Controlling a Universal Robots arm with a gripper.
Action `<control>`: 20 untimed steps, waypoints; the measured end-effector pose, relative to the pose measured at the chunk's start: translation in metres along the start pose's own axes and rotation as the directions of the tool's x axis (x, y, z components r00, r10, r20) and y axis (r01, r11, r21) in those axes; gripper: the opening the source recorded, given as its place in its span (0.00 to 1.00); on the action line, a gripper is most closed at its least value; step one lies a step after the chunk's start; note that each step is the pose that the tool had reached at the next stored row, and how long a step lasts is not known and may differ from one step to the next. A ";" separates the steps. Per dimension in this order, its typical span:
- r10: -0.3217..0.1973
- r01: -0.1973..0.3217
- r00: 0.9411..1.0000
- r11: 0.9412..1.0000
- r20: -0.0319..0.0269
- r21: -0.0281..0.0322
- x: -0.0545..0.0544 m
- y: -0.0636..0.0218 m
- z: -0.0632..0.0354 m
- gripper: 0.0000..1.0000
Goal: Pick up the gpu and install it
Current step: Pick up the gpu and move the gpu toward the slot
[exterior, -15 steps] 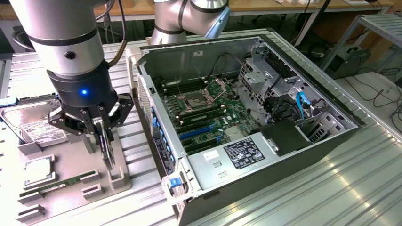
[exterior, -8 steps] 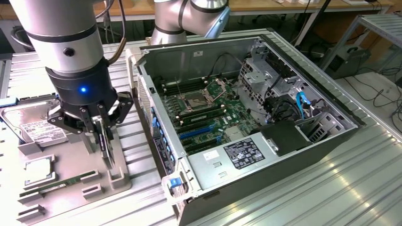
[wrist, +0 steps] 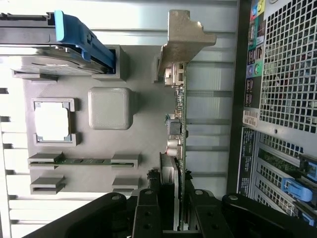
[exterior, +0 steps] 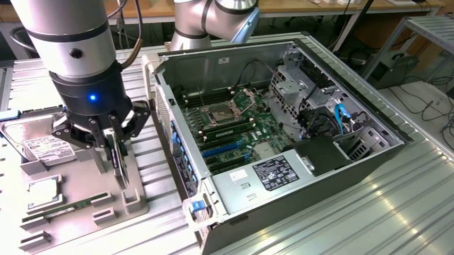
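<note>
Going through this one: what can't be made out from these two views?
- Whether the gpu is clear of the gray tray: exterior view, its lower edge merges with the tray's posts.
- The gpu's faces: wrist view, seen edge-on.
- The gpu's end opposite its bracket: wrist view, hidden between the fingers of the gripper.
- Hard drive label text: exterior view, too small, partly behind the gripper.
</note>
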State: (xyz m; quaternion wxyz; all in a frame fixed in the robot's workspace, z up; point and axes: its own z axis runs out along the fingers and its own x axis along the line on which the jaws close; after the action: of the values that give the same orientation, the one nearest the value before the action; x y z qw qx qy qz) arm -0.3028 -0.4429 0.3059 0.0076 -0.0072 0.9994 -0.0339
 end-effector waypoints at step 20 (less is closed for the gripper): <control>0.000 0.000 1.000 1.000 0.000 0.005 0.000 -0.0014 -0.0206 0.27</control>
State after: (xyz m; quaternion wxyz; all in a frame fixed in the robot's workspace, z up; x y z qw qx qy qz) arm -0.3028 -0.4429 0.3266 0.0076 -0.0072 0.9993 -0.0362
